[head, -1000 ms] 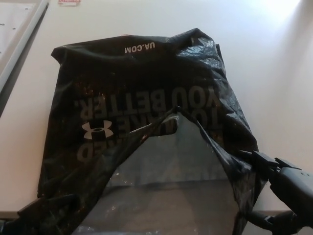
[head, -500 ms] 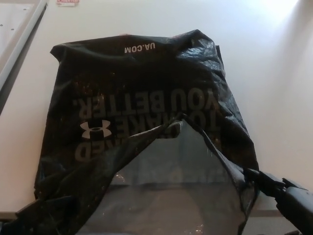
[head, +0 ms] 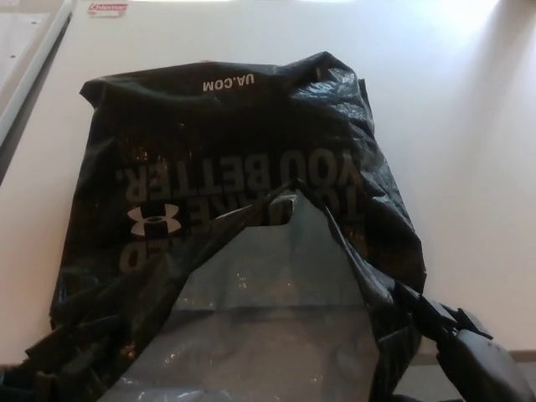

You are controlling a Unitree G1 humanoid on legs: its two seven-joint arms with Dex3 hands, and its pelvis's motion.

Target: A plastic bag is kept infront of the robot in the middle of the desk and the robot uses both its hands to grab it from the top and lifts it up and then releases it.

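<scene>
A black plastic bag [head: 243, 142] with grey upside-down lettering and a white logo lies in the middle of the white desk [head: 469, 126]. Its mouth gapes toward me, showing the grey inside [head: 268, 310]. My right hand [head: 469, 356] comes in at the bottom right, its fingers [head: 440, 316] closed on the bag's right top edge. The bag's left top edge [head: 59, 352] is bunched in dark folds at the bottom left corner. My left hand can be made out there.
A light tray or panel edge [head: 25, 67] runs along the far left of the desk. A small red-and-white label [head: 106, 7] lies at the top edge. The desk's near edge [head: 519, 356] shows at the bottom right.
The whole picture has shifted a little. My right hand sits lower and nearer the bottom edge than before, still on the bag's right edge. The bag's mouth looks slightly narrower.
</scene>
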